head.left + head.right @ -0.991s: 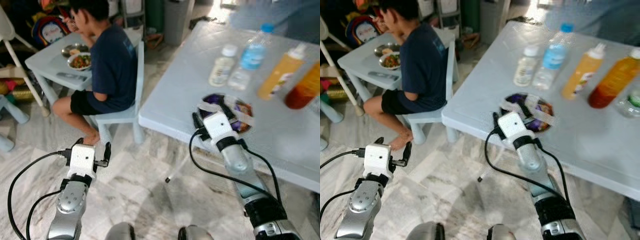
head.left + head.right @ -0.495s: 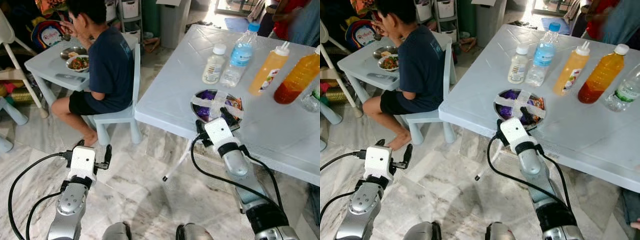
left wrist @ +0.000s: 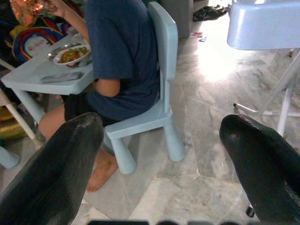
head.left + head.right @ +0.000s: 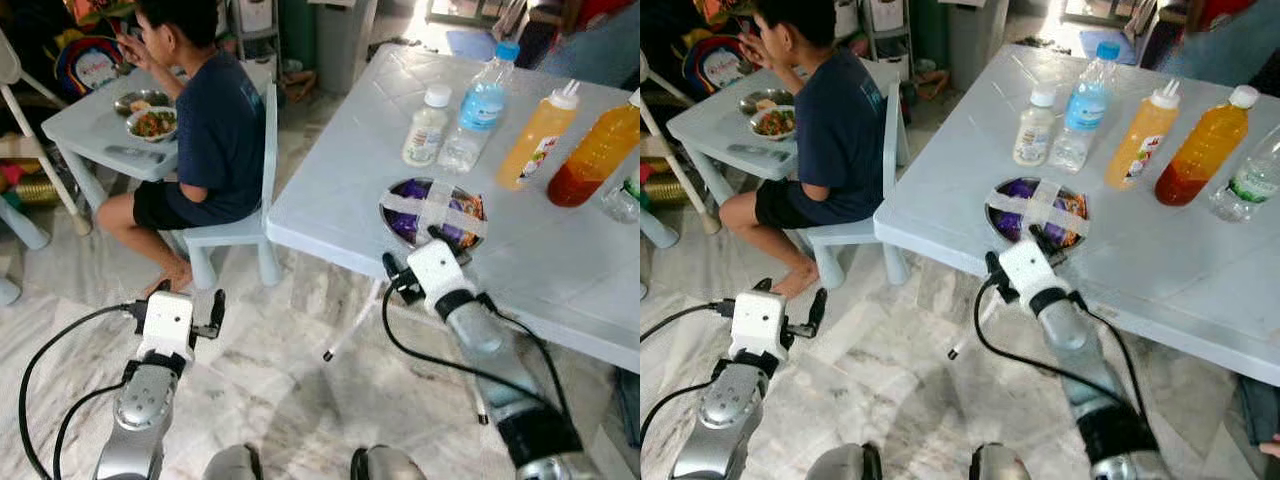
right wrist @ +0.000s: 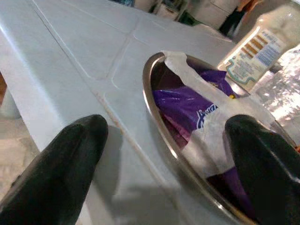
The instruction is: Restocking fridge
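Our right pincer point(image 5: 159, 154) hangs at the near edge of the pale blue counter point(image 4: 340, 160), its two black fingers point(image 5: 77, 154) spread wide, one over the bare counter top and the other over the near rim of a steel bowl point(image 4: 434, 212). The bowl holds purple and orange packets under two crossed strips of white tape; it sits close to the counter's front edge, and our pincer is open at it and grips nothing.

Behind the bowl stands a row of goods: a small white-capped bottle point(image 4: 426, 126), a clear water bottle with a blue cap point(image 4: 477, 108), a yellow squeeze bottle point(image 4: 541, 138), an orange juice bottle point(image 4: 603, 152) and, at the far right edge, part of another clear bottle point(image 4: 1247, 178). They stand upright, close together, just behind the bowl.

Our left pincer point(image 3: 164, 164) hovers high over the marbled floor point(image 4: 300, 390), away from the counter, fingers wide apart and empty. Through its gap we see a person in a dark blue shirt point(image 4: 210, 130) seated on a small pale blue chair point(image 4: 262, 190) at a low blue table point(image 4: 90, 125), where a bowl of food point(image 4: 152, 122) rests beside a second dish point(image 4: 135, 102). A white chair leg point(image 4: 40, 130) and bright toys stand to our far left.

Black cables loop from both silver arms. At the counter's far corner part of another person shows, blurred.
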Controlling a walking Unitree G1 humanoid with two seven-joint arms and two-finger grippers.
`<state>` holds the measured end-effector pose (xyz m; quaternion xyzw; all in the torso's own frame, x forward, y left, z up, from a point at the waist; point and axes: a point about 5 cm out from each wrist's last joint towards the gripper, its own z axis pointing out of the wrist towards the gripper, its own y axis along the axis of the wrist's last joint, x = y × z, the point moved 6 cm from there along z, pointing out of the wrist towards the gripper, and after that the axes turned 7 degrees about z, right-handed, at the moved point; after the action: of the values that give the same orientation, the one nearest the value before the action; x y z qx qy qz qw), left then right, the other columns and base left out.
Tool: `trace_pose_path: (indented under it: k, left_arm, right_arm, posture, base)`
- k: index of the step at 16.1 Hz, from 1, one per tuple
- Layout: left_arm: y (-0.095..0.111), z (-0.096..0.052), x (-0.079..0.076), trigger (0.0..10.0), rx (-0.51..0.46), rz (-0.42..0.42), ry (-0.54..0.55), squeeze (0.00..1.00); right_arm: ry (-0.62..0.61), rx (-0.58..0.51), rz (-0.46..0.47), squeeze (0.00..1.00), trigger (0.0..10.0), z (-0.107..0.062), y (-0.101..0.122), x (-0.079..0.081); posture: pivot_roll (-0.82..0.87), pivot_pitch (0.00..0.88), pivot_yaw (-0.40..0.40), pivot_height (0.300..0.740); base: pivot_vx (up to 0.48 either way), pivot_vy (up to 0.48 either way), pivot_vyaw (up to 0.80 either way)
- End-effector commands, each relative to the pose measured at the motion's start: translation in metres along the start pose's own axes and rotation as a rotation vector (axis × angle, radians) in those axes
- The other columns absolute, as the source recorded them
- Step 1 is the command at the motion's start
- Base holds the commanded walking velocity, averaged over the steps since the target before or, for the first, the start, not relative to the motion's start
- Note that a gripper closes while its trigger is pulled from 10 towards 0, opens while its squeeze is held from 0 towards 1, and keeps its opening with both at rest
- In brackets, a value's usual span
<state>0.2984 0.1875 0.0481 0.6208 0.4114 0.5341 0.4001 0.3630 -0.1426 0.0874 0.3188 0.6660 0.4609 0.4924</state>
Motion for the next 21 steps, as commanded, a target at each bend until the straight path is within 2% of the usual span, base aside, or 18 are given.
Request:
trace_pose_path:
  k: [1, 4, 6, 7, 11, 14, 16, 21]
  left_arm:
    - [-0.001, 0.001, -0.002, 10.0, 0.012, 0.008, -0.012, 0.00]
    - [-0.002, 0.001, -0.003, 10.0, 0.018, 0.011, -0.012, 0.00]
    - [-0.003, 0.000, -0.002, 10.0, 0.023, 0.014, -0.014, 0.00]
    - [-0.003, 0.001, -0.003, 10.0, 0.025, 0.018, -0.019, 0.00]
    - [-0.004, 0.001, -0.004, 10.0, 0.030, 0.023, -0.025, 0.00]
    - [-0.005, 0.001, -0.004, 10.0, 0.037, 0.026, -0.032, 0.00]
    - [-0.002, 0.001, -0.002, 10.0, 0.028, 0.038, -0.023, 0.00]
    - [-0.001, 0.001, -0.001, 10.0, 0.026, 0.048, -0.027, 0.00]
  right_arm:
    - [0.032, 0.021, 0.012, 0.00, 10.0, 0.004, -0.003, 0.001]
    - [0.104, 0.042, 0.036, 0.00, 10.0, 0.007, -0.002, 0.008]
    - [0.181, 0.101, 0.053, 0.00, 1.8, 0.007, -0.012, 0.016]
    - [0.203, 0.125, 0.067, 0.00, 0.0, 0.005, -0.017, 0.016]
    - [0.264, 0.163, 0.063, 0.00, 0.0, 0.002, -0.022, 0.015]
    - [0.306, 0.200, 0.052, 0.00, 0.0, 0.000, -0.026, 0.005]
    - [0.316, 0.243, 0.087, 0.00, 0.0, 0.003, -0.028, -0.005]
    - [0.340, 0.321, 0.201, 0.00, 0.0, 0.000, -0.036, -0.016]
  posture:
    - [0.00, 0.096, -0.016, 0.740]
    - [0.00, 0.096, -0.016, 0.740]
    - [0.01, 0.100, -0.014, 0.740]
    - [0.01, 0.102, -0.013, 0.740]
    - [0.01, 0.103, -0.009, 0.740]
    - [0.01, 0.105, -0.008, 0.740]
    - [0.02, 0.107, -0.006, 0.740]
    - [0.02, 0.107, 0.000, 0.740]
  base:
    - [0.000, 0.000, 0.00]
    - [0.000, 0.000, 0.00]
    - [0.000, 0.000, 0.00]
    - [0.000, 0.000, 0.00]
    - [0.000, 0.000, 0.00]
    - [0.000, 0.000, 0.00]
    - [0.000, 0.000, 0.00]
    - [0.000, 0.000, 0.00]
